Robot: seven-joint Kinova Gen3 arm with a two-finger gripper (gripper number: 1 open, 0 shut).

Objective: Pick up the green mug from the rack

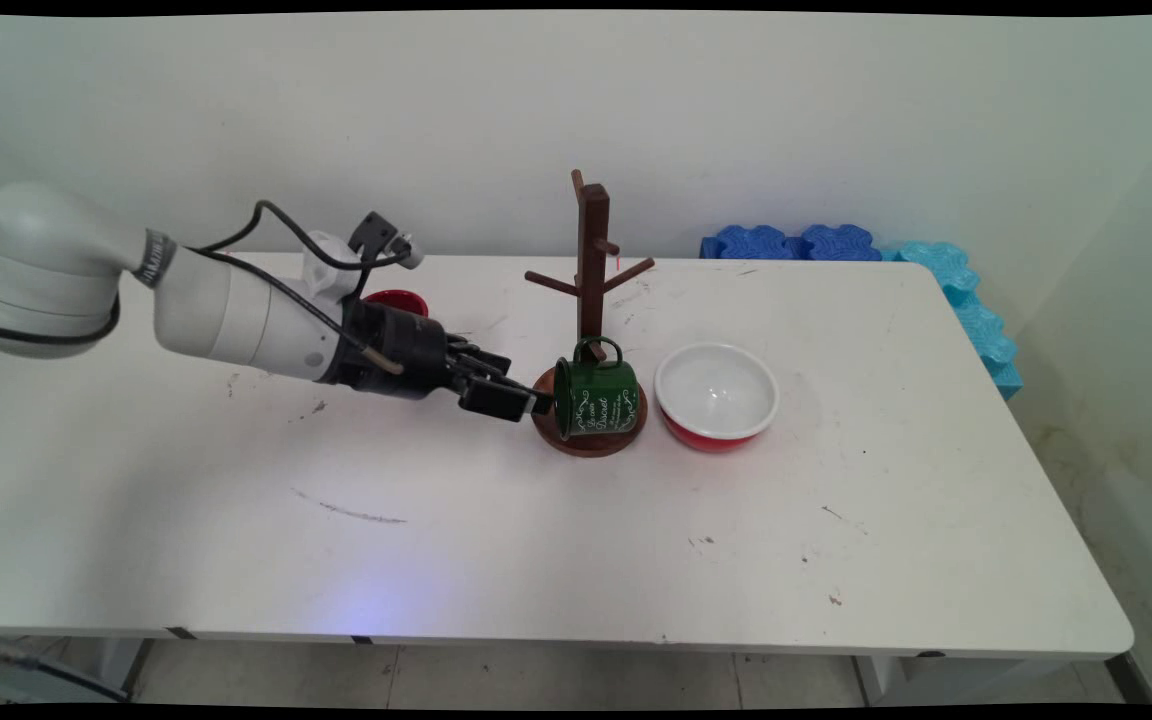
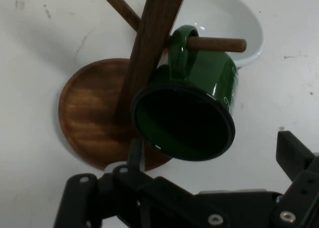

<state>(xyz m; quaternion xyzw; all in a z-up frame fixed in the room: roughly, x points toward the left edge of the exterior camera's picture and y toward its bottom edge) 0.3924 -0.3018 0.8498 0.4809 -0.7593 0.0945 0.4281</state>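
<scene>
Green mug [image 1: 596,398] hangs low on the wooden mug tree [image 1: 593,250], its handle hooked over one of the lower pegs, so the cup dangles tilted just above the tree's round base [image 1: 591,440]. The tree stands about midway along the table [image 1: 536,550], somewhat nearer the far edge than the near one.

The mug's open mouth is turned toward the left end of the table, and the gripper [image 1: 536,400] comes in from that side. The hand slants down about halfway between level and upright, its fingertips right at the mug's rim. The mug's long axis and the hand's reach run nearly in one line.

From the main view I cannot tell how the fingers stand. The hand view settles it: the gripper [image 2: 209,141] is spread wide and holds nothing. One finger rises close by the lower edge of the mug [image 2: 199,103] and the other stands well off to the side. That view also shows the peg passing through the handle.

A red bowl, white inside [image 1: 716,392], sits just beyond the base toward the right end.
</scene>
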